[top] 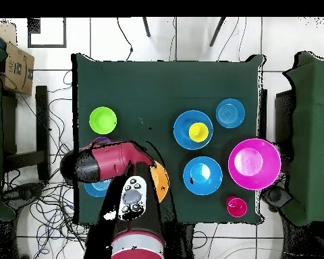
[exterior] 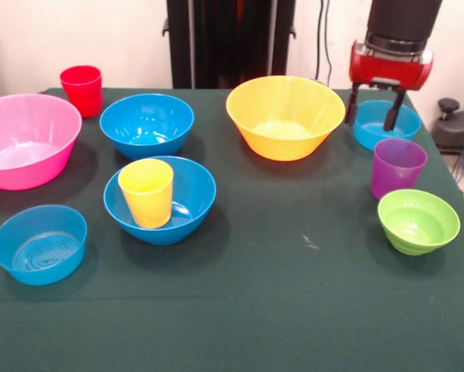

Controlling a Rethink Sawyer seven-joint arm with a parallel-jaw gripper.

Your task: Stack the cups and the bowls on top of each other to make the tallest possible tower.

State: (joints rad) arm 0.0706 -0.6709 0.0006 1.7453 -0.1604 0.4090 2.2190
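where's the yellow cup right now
In the front view the yellow cup stands upright inside a blue bowl left of centre, in front of another blue bowl.

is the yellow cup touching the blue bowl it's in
Touching: the front view shows the yellow cup standing upright inside the blue bowl, resting on its bottom.

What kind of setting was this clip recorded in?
Probably a robotics lab, not a home: a green-covered table on a tiled floor, loose cables trailing beside it, and a pedestal-mounted red arm with its gripper over plastic bowls.
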